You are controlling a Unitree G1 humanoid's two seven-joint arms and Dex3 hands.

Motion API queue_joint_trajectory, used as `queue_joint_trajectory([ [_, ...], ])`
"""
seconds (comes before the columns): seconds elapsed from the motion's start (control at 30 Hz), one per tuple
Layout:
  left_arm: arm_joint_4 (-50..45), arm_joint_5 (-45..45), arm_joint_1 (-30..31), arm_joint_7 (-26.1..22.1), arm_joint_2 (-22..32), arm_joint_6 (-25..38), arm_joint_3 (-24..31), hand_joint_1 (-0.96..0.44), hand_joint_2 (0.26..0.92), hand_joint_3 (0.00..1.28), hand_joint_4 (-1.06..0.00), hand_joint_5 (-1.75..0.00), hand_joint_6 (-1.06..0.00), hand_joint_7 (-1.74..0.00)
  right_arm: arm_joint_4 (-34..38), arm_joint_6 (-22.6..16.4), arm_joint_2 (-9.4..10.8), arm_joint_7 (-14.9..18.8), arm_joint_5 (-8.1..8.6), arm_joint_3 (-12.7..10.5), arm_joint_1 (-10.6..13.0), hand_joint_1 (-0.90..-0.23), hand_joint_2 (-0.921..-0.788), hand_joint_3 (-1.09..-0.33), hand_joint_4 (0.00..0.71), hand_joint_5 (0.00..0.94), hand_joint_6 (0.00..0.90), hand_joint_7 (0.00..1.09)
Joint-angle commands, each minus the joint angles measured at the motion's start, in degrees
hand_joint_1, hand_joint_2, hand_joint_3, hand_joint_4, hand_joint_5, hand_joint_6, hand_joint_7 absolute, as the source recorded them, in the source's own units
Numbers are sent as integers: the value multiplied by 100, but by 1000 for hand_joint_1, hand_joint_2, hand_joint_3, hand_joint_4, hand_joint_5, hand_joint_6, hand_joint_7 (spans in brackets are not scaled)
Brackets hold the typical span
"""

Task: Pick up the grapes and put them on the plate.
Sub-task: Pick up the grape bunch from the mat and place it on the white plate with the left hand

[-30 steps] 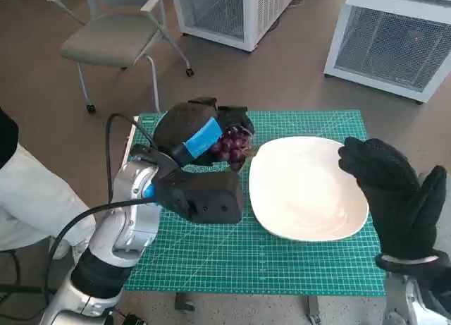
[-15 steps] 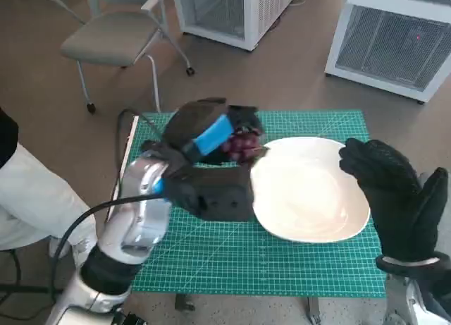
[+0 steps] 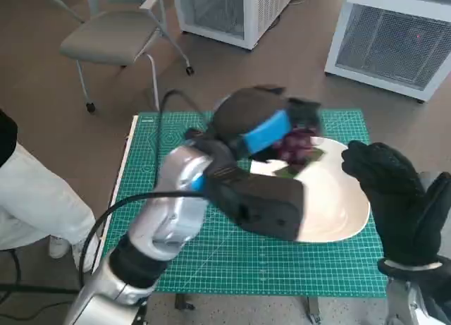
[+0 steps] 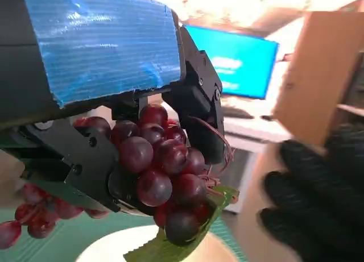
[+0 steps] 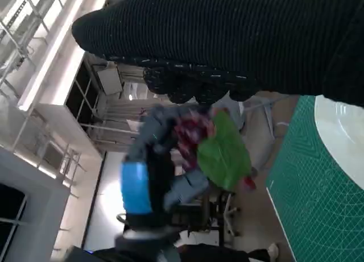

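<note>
My left hand (image 3: 262, 122) grips a bunch of dark purple grapes (image 3: 298, 143) with a green leaf and holds it in the air over the left part of the white plate (image 3: 345, 204). The left wrist view shows the grapes (image 4: 162, 171) packed between the black fingers (image 4: 199, 111), the leaf hanging below them. In the right wrist view the same bunch (image 5: 193, 131) and leaf show beyond the glove. My right hand (image 3: 394, 198) hovers upright at the plate's right edge with its fingers apart, holding nothing.
The green cutting mat (image 3: 211, 254) covers the small table. A chair (image 3: 113, 36) stands on the floor at the back left, white cabinets (image 3: 394, 36) at the back right. A person's leg in white (image 3: 35, 198) is at the left edge.
My left arm has carried the grapes to the right, from above the mat beside the plate to above the plate's left part. The right hand has hardly moved.
</note>
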Motion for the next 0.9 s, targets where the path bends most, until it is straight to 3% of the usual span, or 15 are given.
queue_joint_trajectory([
  [0.03, 339, -96, -284, 47, -160, -142, -33, -84, 917, 129, -552, -1113, -643, -1142, -14, 6, 12, -52, -34, -40, 167, -357, -921, -616, 420, 795, 224, 983],
  [0.1, 442, -146, -317, 33, -231, -170, -34, -154, 919, 123, -552, -870, -646, -1211, -23, -12, 7, -50, -32, -55, 190, -356, -921, -619, 420, 794, 224, 983],
  [0.13, 485, -171, -321, 31, -259, -194, -34, -139, 917, 119, -574, -871, -652, -1212, -28, -22, 5, -50, -33, -61, 201, -355, -921, -619, 421, 793, 224, 983],
  [0.23, 581, -240, -302, 40, -306, -298, -32, -45, 900, 105, -665, -1090, -670, -1109, -50, -54, 6, -56, -42, -76, 235, -355, -921, -621, 422, 793, 224, 984],
  [0.33, 665, -292, -288, 40, -332, -374, -36, -13, 886, 94, -720, -1198, -709, -977, -69, -86, 8, -65, -52, -89, 265, -355, -921, -621, 423, 792, 225, 984],
  [0.57, 787, -348, -276, -45, -364, -454, -63, 1, 901, 82, -625, -1382, -781, -843, -94, -131, -1, -102, -61, -149, 317, -355, -921, -621, 424, 789, 225, 983],
  [0.73, 888, -378, -271, -67, -389, -500, -75, 1, 914, 73, -555, -1394, -796, -887, -115, -132, -2, -170, -57, -212, 350, -355, -921, -620, 426, 787, 232, 984],
  [0.9, 1079, -438, -271, -29, -428, -578, -58, 1, 914, 63, -639, -1306, -729, -971, -165, -104, 34, -272, -83, -218, 376, -357, -921, -618, 428, 783, 241, 986],
])
